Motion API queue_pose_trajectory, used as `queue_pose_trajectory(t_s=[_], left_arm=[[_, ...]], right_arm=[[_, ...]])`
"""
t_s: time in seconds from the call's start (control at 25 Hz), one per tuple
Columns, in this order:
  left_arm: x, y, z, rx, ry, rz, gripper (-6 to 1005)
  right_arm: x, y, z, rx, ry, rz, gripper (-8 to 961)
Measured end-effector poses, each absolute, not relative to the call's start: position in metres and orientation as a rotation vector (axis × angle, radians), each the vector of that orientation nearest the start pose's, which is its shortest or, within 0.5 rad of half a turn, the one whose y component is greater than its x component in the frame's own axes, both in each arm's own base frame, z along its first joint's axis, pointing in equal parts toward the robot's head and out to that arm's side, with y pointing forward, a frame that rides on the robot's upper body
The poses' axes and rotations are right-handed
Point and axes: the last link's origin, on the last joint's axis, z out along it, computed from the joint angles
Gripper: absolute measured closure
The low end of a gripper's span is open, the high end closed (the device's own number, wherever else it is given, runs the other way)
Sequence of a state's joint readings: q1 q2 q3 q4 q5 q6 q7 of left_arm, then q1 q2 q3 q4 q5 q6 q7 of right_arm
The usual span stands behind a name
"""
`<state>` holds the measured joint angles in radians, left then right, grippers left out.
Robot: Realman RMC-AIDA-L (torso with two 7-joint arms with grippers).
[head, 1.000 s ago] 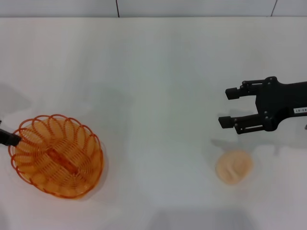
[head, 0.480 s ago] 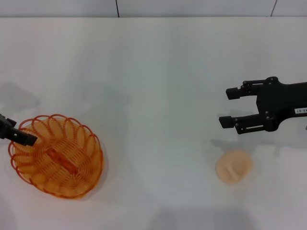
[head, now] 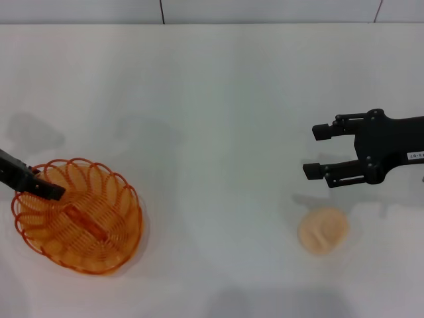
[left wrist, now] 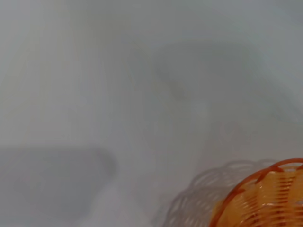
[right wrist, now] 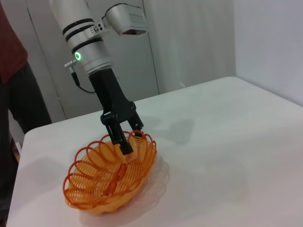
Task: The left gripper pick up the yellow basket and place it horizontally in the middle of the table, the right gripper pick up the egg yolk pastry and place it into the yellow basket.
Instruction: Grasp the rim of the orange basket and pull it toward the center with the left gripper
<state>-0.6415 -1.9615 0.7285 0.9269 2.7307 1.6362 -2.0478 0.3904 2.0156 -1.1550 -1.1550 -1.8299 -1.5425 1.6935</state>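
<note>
The table [head: 218,99] carries the basket [head: 78,215] at its left side and the pastry [head: 322,230] at the right. The left gripper [right wrist: 125,142] comes down steeply at the basket's rim; only the right wrist view shows its arm, and its fingers are open. The right gripper [head: 317,150] hovers level, fingers spread and empty, just beyond the pastry.

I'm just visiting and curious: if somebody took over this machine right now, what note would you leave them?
Left pincer: at the far rim of the yellow basket, one finger inside; jaws open.
Right pincer: open, hovering above the table, just beyond the egg yolk pastry.
Basket sits at the table's left near side, pastry at the right.
Done: nothing moved.
Left: basket to the middle, pastry into it.
</note>
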Motion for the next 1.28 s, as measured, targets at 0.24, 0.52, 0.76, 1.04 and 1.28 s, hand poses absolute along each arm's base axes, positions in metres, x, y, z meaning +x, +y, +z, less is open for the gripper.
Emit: queue_pose_trajectory(t_s=[0.24,0.52,0.76,1.04,1.28], left_arm=[[-0.3041,0.3492,0.0726,-2.579,-1.191,0.388,363],[-0.3041,0.3491,0.072,-2.578,-1.193,0.391,473],[-0.3083,0.3491,0.0731,-2.553,-1.2,0.427,518],[-0.3077,0.3498,0.0711,-2.56,-1.199,0.438,579],[-0.3076,0.3513,0.0714,-2.554,-1.191,0.437,650]], right_arm=[[0.2084,0.3253,0.0301,-2.886,0.39,0.464,199],[0.208,0.3257,0.0305,-2.885,0.387,0.465,200],[0.207,0.3266,0.0308,-2.884,0.383,0.465,201],[0.2059,0.3276,0.0311,-2.883,0.378,0.467,202],[0.2054,0.3282,0.0315,-2.882,0.376,0.468,203]])
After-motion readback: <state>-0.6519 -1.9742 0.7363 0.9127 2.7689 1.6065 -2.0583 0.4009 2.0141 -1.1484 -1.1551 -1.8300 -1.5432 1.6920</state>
